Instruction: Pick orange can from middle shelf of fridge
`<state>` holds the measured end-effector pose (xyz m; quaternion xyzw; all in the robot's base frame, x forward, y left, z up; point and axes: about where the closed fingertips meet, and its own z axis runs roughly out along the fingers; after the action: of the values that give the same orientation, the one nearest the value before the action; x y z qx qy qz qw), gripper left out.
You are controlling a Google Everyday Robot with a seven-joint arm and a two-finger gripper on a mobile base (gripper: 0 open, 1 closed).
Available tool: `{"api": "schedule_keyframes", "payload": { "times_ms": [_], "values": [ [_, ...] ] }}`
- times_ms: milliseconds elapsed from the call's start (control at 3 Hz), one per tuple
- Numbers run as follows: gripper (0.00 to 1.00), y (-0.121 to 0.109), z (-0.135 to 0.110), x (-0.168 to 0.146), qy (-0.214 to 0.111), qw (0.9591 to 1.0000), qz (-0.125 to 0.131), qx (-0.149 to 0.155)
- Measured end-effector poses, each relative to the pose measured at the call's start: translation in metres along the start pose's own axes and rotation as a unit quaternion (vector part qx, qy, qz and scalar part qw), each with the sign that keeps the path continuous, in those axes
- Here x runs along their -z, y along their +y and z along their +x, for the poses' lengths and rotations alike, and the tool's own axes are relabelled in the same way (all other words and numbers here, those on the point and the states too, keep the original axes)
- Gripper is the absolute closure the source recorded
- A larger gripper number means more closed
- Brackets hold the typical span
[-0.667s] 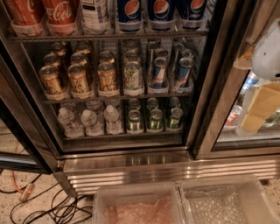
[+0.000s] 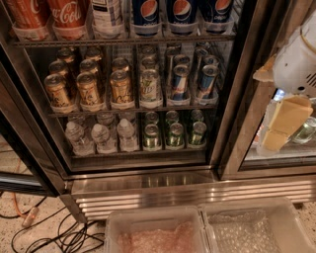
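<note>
The fridge [image 2: 143,190] stands open in front of me, with a dark frame and a ribbed steel base. Its middle shelf [image 2: 133,107] holds rows of small cans. The orange cans [image 2: 89,90] fill the left three columns, gold with silver rims. To their right stand a green-white can [image 2: 150,87] and slim blue-silver cans [image 2: 179,83]. My gripper [image 2: 282,124] hangs at the right edge of the view, in front of the neighbouring door, well right of the orange cans and a little below their level. Its cream fingers [image 2: 289,114] point down-left.
Large cola bottles [image 2: 66,15] fill the top rack. Water bottles [image 2: 101,136] and green cans [image 2: 174,132] fill the bottom rack. The dark door post [image 2: 234,99] stands between my gripper and the shelf. Two plastic bins [image 2: 153,230] and cables [image 2: 54,234] lie on the floor.
The view has not shifted. My gripper stays at the right edge, a little lower in the picture.
</note>
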<state>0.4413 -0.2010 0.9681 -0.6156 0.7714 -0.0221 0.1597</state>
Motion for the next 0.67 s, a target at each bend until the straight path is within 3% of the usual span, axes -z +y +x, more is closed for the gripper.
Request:
{"api": "schedule_keyframes", "payload": {
  "times_ms": [333,667],
  "values": [
    [0.0,0.0,0.0,0.0,0.0,1.0,0.0,0.0],
    [0.0,0.0,0.015,-0.002,-0.014,0.9991,0.017,-0.036]
  ]
}}
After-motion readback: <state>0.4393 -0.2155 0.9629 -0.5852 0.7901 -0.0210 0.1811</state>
